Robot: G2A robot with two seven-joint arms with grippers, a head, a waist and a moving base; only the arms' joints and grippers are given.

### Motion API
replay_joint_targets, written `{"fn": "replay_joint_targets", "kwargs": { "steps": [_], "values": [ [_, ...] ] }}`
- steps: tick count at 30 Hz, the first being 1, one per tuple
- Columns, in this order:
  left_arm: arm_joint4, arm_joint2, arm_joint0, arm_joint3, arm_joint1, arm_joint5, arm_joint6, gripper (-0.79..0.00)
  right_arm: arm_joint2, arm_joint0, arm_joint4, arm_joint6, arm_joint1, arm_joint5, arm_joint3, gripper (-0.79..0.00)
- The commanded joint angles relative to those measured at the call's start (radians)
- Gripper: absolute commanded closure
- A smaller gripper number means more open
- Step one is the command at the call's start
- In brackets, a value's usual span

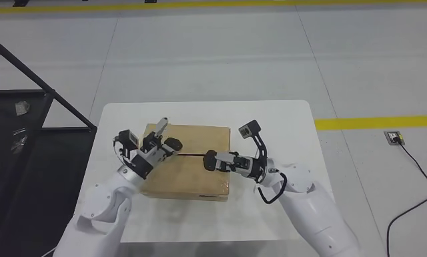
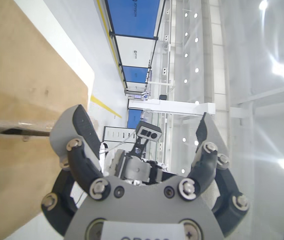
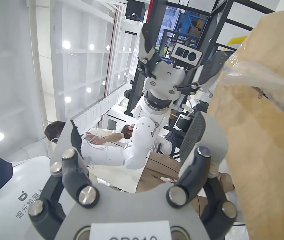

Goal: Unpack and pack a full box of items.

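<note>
A closed brown cardboard box [image 1: 190, 163] lies on the white table [image 1: 280, 123], a dark seam running across its top. My left gripper [image 1: 165, 135] stands open over the box's left end. In the left wrist view, one finger [image 2: 82, 126] of the left gripper [image 2: 144, 128] rests beside the seam of the box [image 2: 19, 76]. My right gripper [image 1: 215, 158] is open above the seam near the box's middle. In the right wrist view, the right gripper [image 3: 135, 136] sits next to the box [image 3: 256, 138], with torn clear tape [image 3: 246, 76] on its edge. Nothing is held.
A black metal frame [image 1: 27, 117] stands off the table's left side. White table surface lies free behind the box and to its right. A yellow floor line [image 1: 367, 122] runs past the right edge.
</note>
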Motion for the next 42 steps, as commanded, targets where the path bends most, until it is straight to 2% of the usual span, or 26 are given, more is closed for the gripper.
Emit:
{"fn": "replay_joint_targets", "kwargs": {
  "steps": [1, 3, 6, 13, 19, 31, 37, 40, 42],
  "values": [
    [-0.041, -0.064, 0.013, -0.016, 0.005, 0.01, -0.013, -0.785, -0.006, 0.013, 0.009, 0.006, -0.003, -0.001, 0.016, -0.785],
    [-0.033, -0.094, 0.015, -0.015, 0.009, 0.019, -0.009, -0.785, -0.012, 0.023, 0.019, 0.013, -0.005, -0.002, 0.034, -0.785],
    [0.004, -0.094, 0.007, 0.007, 0.011, 0.039, -0.01, -0.785, -0.017, 0.032, 0.028, 0.02, -0.008, -0.008, 0.058, -0.785],
    [0.137, 0.035, -0.057, 0.093, -0.001, 0.018, 0.041, -0.785, -0.001, 0.016, 0.042, 0.03, -0.004, -0.033, 0.069, -0.785],
    [0.179, 0.128, -0.1, 0.114, -0.018, 0.004, 0.079, -0.785, 0.025, -0.015, 0.053, 0.038, 0.005, -0.04, 0.062, -0.785],
    [0.227, 0.204, -0.118, 0.116, -0.035, 0.012, 0.1, -0.785, 0.055, -0.041, 0.071, 0.06, 0.016, -0.035, 0.05, -0.785],
    [0.137, 0.143, -0.083, 0.062, -0.032, 0.005, 0.066, -0.785, 0.053, -0.034, 0.079, 0.063, 0.016, -0.031, 0.058, -0.785],
    [0.033, 0.048, -0.033, 0.002, -0.023, 0.01, 0.01, -0.785, 0.049, -0.025, 0.082, 0.064, 0.014, -0.028, 0.064, -0.785],
    [-0.037, -0.045, 0.009, -0.052, -0.013, 0.021, -0.042, -0.785, 0.043, -0.013, 0.081, 0.059, 0.012, -0.024, 0.068, -0.785]
  ]
}}
